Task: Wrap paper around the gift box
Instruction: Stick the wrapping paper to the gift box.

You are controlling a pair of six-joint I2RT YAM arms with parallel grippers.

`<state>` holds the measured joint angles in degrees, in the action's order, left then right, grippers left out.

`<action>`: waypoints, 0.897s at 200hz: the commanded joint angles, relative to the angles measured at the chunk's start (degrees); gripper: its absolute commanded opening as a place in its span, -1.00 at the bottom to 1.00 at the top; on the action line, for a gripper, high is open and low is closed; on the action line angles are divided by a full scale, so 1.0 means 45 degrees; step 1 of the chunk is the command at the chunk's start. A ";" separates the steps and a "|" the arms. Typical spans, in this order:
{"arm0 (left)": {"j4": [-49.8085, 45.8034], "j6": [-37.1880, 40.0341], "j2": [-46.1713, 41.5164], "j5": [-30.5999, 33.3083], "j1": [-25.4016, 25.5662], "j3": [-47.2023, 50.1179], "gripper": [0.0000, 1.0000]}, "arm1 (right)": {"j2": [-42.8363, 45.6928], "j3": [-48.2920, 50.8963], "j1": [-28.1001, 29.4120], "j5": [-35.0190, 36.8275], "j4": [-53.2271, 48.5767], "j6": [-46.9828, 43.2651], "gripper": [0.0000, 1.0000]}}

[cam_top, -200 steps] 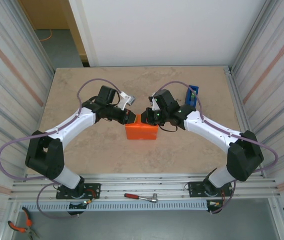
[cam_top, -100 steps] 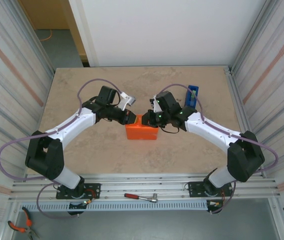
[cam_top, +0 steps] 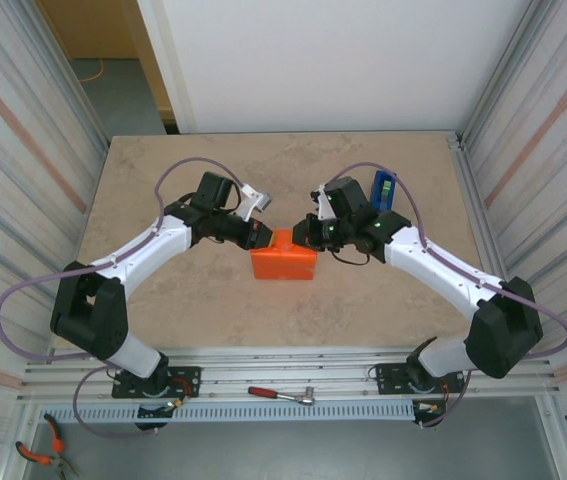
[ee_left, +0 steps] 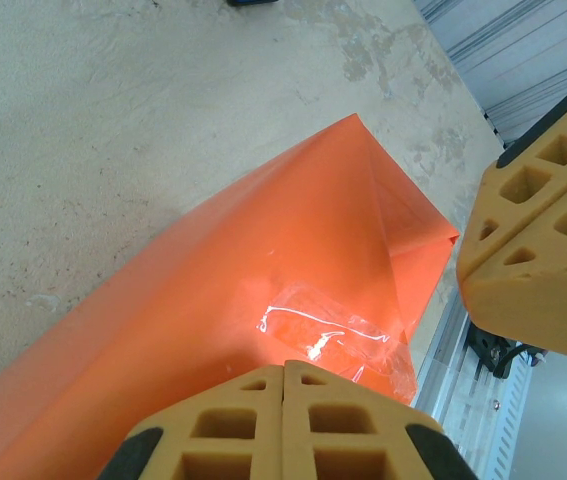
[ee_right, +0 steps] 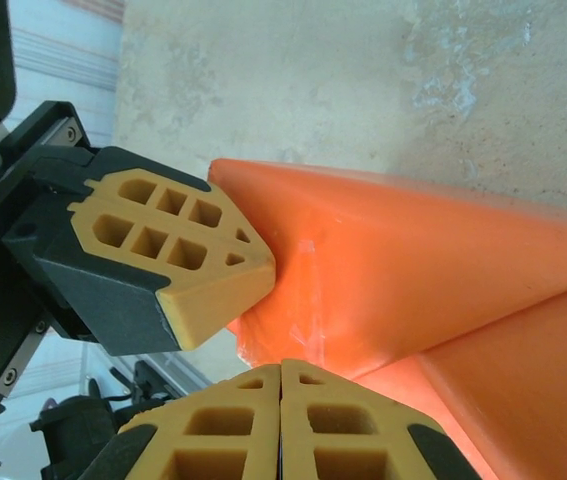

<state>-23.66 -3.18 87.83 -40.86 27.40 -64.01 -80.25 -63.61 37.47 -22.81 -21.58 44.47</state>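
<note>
The orange paper is folded into a parcel at the middle of the table; the gift box is hidden under it. A folded flap rises to a point, and a strip of clear tape lies on the paper. My left gripper is shut, its tips close over the taped spot at the parcel's upper left. My right gripper is shut with nothing between its fingers, its tips by the parcel's upper right. In the right wrist view the left fingers touch the paper's corner.
A blue tape dispenser stands behind the right arm. A ratchet lies on the rail between the arm bases, and pliers lie off it, at the lower left corner of the top view. Corrugated walls close in both table sides.
The right arm has swung outward to the right, and its gripper has drawn slightly back from the parcel's top. The left arm and the parcel have not moved.
</note>
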 commanded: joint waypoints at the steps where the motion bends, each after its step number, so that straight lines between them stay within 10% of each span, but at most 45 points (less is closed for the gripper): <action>1: -0.1037 0.0150 0.0326 -0.0060 0.0354 0.0534 -1.00 | -0.0383 -0.0656 0.0000 -0.0307 0.0155 -0.0108 -0.86; 179: -0.0981 0.0179 0.0321 -0.0060 0.0347 0.0588 -1.00 | -0.1075 0.0643 0.0811 -0.0639 0.0207 -0.0310 -1.00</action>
<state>-23.62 -3.18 87.81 -40.91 27.40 -63.94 -86.21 -63.18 40.60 -25.78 -19.33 44.36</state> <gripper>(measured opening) 0.064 0.062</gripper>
